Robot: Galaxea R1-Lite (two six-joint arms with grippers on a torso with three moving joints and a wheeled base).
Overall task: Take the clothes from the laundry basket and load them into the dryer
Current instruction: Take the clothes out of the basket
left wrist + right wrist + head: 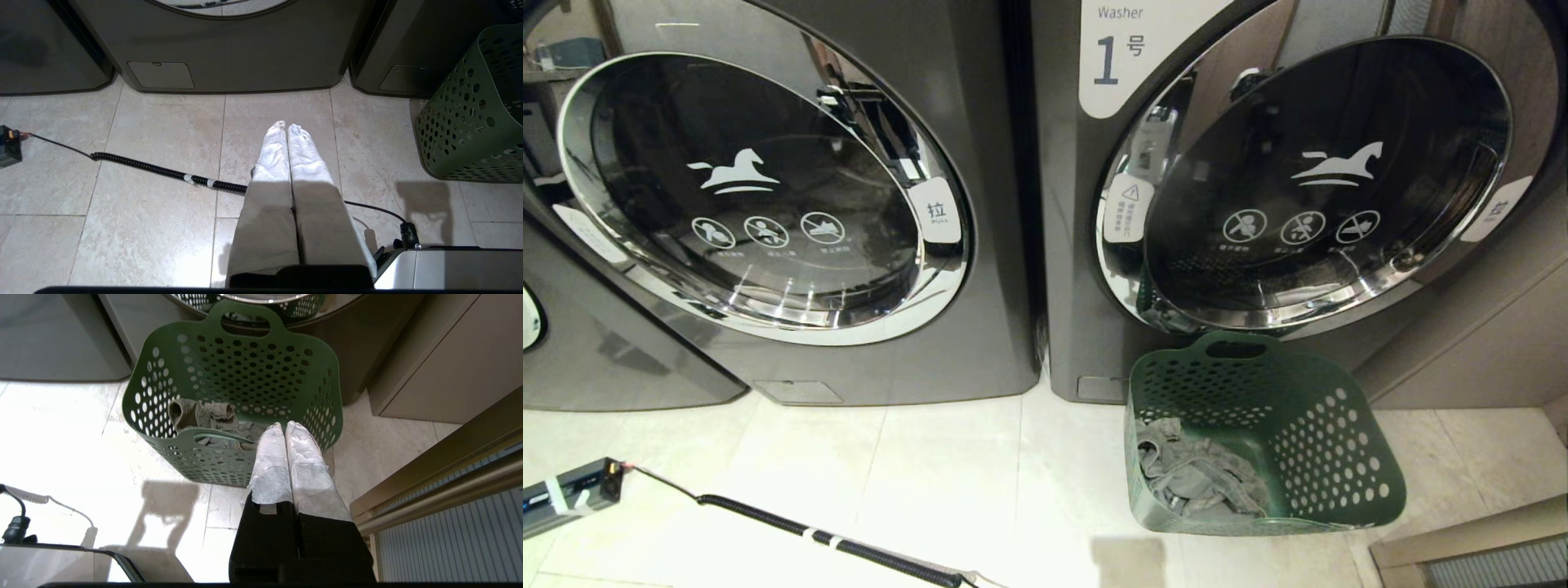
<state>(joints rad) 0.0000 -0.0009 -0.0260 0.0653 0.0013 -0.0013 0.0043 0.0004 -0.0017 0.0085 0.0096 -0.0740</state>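
Tiled floor (pixel 163 228), two machines. Right gripper (pixel 285 425) pressed closed, empty, above basket (pixel 245 367) rim; clothes (pixel 204 414) just beyond. Left gripper (pixel 287 125) closed, empty, parked.

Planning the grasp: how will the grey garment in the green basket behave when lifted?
The grey garment lies crumpled in folds, so it is probably floppy and will drape and trail. It looks thin, likely light. The perforated basket may shift if fabric snags.

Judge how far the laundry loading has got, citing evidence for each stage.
Done: nothing visible; both machine doors look shut. In hand: nothing; the left gripper and right gripper are shut and empty. Left: the grey clothes still lie in the green basket before the right-hand machine.
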